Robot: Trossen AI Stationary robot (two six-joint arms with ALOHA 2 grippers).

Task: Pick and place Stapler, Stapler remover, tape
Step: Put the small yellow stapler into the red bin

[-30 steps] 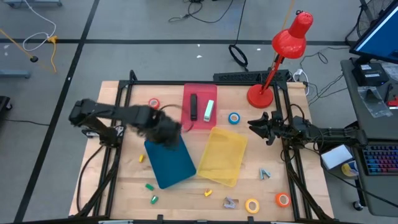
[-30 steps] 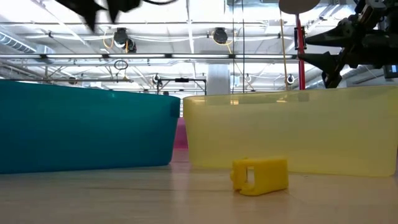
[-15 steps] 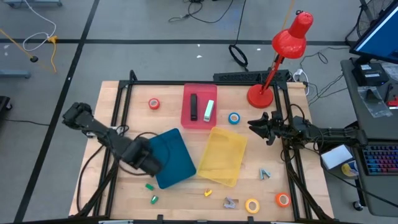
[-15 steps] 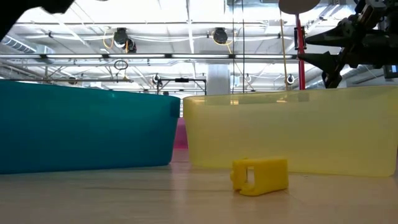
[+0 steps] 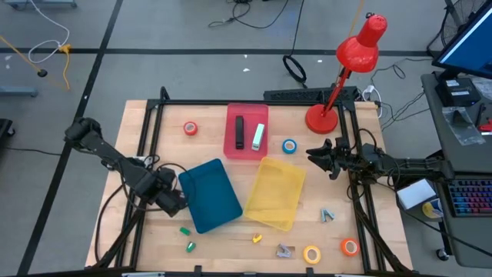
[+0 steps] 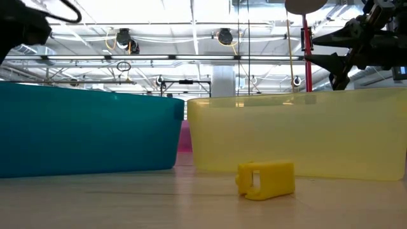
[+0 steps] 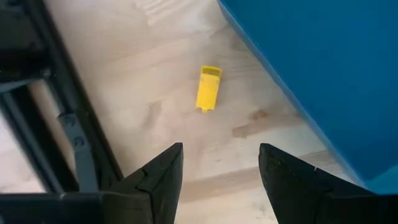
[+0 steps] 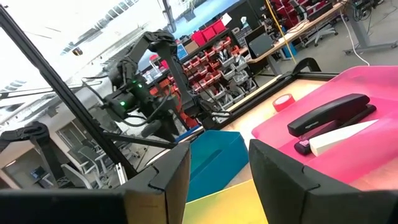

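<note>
hovering low beside the blue tray [image 5: 211, 195], on its outer side toward the surface edge, left tool [image 5: 174, 201] has jaws apart w/ nothing between them; wrist view shows bare wood and a small yellow bit [image 7: 208, 87] ahead, just off the tray wall. right tool [image 5: 314, 157] waits off the pink tray [image 5: 231, 146], on the red lamp [image 5: 347, 65] side, jaws apart, empty, aimed at that tray.

pink tray holds black stapler [image 5: 239, 132] and a white stapler [image 5: 258, 136] side by side, so staplers look sorted already. tape: red roll [image 5: 190, 128] beside pink tray on the left-arm side; blue roll [image 5: 289, 146] just past its other side, near the yellow tray [image 5: 275, 192]; yellow roll [image 5: 310, 254] and orange roll [image 5: 350, 247] well beyond the yellow tray at the surface's near edge. stapler remover [image 5: 327, 215] prob. the small metal piece just off the yellow tray; cannot confirm.

judgement: blue and yellow trays look empty, likely kept for tape and remover; left tool prob. between picks.
</note>
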